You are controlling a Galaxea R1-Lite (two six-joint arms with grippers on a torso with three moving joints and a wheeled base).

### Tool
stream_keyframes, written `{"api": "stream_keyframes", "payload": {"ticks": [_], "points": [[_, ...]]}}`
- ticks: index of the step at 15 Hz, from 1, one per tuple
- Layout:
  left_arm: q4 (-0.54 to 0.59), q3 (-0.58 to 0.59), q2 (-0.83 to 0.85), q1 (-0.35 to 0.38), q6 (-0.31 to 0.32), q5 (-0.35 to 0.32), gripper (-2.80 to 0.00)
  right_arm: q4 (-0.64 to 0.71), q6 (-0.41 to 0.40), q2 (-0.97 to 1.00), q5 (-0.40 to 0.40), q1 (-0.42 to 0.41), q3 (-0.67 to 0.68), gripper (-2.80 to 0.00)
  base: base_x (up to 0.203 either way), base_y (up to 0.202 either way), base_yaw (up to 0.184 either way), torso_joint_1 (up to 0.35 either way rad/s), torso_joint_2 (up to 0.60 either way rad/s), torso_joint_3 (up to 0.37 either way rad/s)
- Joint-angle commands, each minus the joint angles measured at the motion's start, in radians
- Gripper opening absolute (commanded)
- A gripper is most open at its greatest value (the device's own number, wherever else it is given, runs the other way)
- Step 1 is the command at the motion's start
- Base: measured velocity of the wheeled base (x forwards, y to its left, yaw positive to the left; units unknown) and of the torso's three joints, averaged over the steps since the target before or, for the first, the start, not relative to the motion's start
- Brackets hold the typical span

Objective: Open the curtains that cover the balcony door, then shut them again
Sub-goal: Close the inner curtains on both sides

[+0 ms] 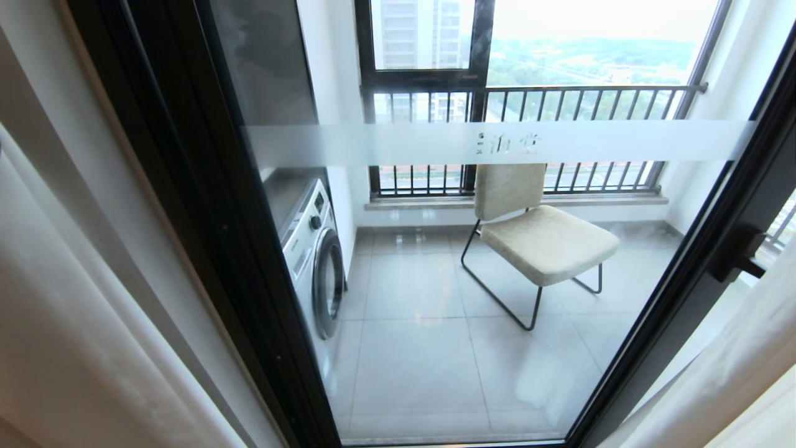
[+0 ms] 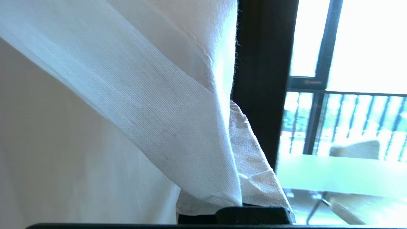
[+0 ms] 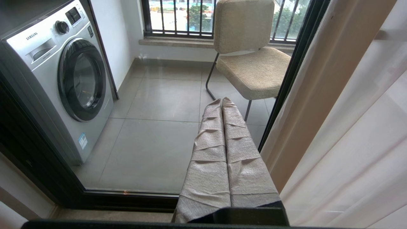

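Firmly clenched on a taut fold of the curtains point(image 2: 152, 105) with the left gripper point(image 2: 236, 109), just beside the black frame of the balcony door point(image 2: 264, 79). Draped over one paper-wrapped finger, with only the other finger point(image 2: 254, 159) showing past the cloth's edge. Stretched at a slant away from the door frame, up and off toward the wall side.

Pressed together on nothing with the right gripper point(image 3: 222, 101), both wrapped fingers point(image 3: 210, 159) lying flat against each other and aimed at the lower part of the door glass. Hanging just beside that gripper, at the door's right edge, more sheer white cloth and a beige fold.

Seen from the head: drawn back to both sides of the door, sheer white at its left edge and again at its right edge below the black handle point(image 1: 737, 252). Left bare in between, the whole glass pane with its frosted band point(image 1: 373, 143).

Beyond the door: a washing machine point(image 1: 314, 261) against the left wall, a beige chair point(image 1: 541, 239) on grey tiles, and a black-framed window with railing bars point(image 1: 559, 99) at the back.
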Motion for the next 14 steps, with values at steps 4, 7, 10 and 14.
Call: {"api": "stream_keyframes", "payload": {"ticks": [4,7,10,14], "points": [[0.083,0.001,-0.056,-0.211,0.002,0.000,-2.80,0.000,-0.001,0.001,0.000,0.001,0.000,-2.80,0.000,0.000,0.000,0.000,0.00,0.000],[0.195,0.002,-0.099,-0.300,0.005,-0.001,-2.80,0.000,-0.001,0.001,0.000,0.000,0.000,-2.80,0.000,0.000,0.000,0.000,0.00,0.000],[0.208,0.002,-0.104,-0.356,0.006,-0.001,-2.80,0.000,-0.001,0.001,0.000,0.001,0.000,-2.80,0.000,0.000,0.000,0.000,0.00,0.000],[0.208,0.002,-0.103,-0.374,0.008,-0.001,-2.80,0.000,-0.001,0.001,0.000,0.000,0.000,-2.80,0.000,0.000,0.000,0.000,0.00,0.000]]}}
